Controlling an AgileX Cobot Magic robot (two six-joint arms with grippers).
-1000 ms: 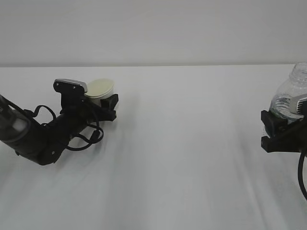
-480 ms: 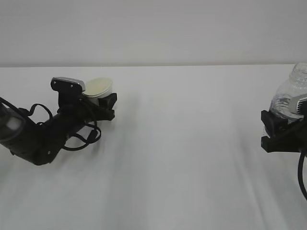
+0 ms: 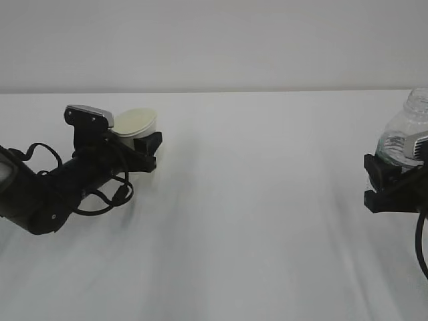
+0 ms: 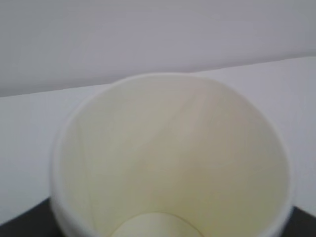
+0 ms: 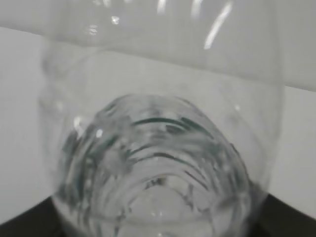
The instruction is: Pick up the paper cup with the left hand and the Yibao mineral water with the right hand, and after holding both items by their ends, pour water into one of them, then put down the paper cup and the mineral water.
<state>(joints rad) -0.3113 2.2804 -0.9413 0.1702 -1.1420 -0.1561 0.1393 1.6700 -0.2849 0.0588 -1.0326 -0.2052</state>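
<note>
The paper cup [image 3: 136, 122] is white with a cream inside and leans its mouth toward the exterior camera at the left of the table. My left gripper [image 3: 143, 143] is shut on its lower part, black fingers [image 3: 152, 142] on either side. In the left wrist view the paper cup [image 4: 168, 158] fills the frame, seen from above into its mouth. At the right edge the clear Yibao mineral water [image 3: 406, 128] stands upright, partly cut off by the frame. My right gripper [image 3: 388, 184] is shut on its lower body. The bottle's ribbed wall [image 5: 158, 163] fills the right wrist view.
The white table [image 3: 267, 214] runs to a pale wall at the back. Black cables [image 3: 107, 194] loop beside the left arm. Nothing else shows between the two arms.
My left arm has slid a little to the left, taking the paper cup with it. The right gripper and the bottle have stayed where they were.
</note>
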